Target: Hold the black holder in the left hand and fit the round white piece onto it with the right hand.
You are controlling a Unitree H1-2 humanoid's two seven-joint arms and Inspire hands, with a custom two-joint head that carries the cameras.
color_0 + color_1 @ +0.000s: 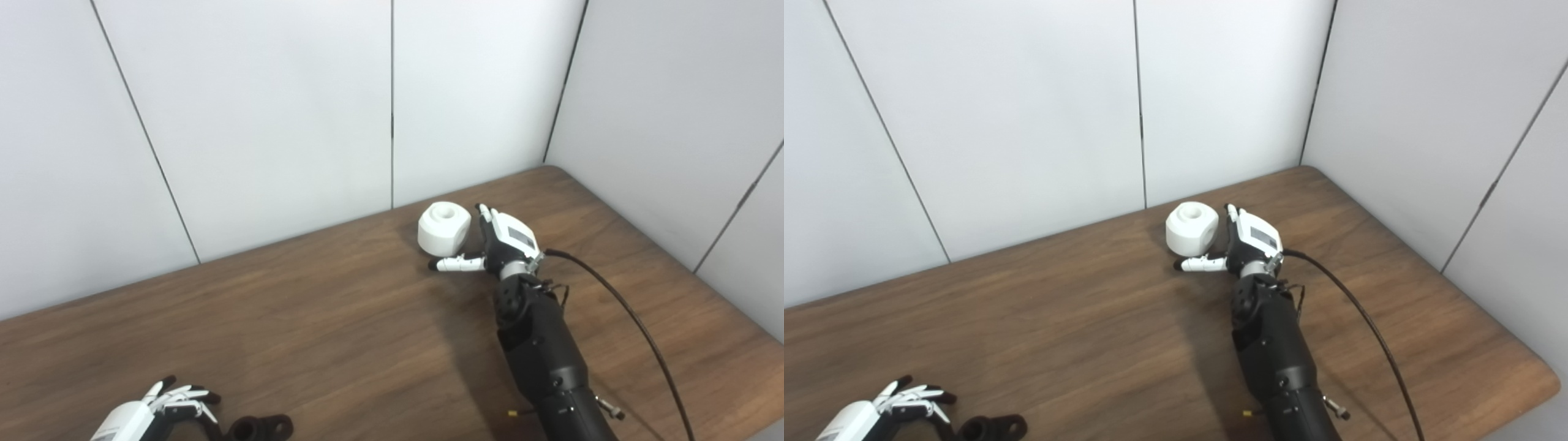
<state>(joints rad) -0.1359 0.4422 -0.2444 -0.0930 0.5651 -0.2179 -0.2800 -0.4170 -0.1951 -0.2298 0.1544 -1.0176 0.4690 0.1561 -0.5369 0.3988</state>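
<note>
The round white piece (443,228), a squat cylinder with a hole in its top, stands on the wooden table (306,318) near the back wall. My right hand (497,242) is open right beside it on its right, thumb stretched out along the table in front of the piece and fingers by its side, not closed on it. The black holder (260,427) is held in my left hand at the bottom left edge of the view. My left hand (162,407) is just left of it, fingers curved, holding the holder.
White wall panels (392,110) close off the back and right sides of the table. A black cable (625,312) runs from my right wrist down along the table's right part. The table's rounded right edge (1540,373) is near.
</note>
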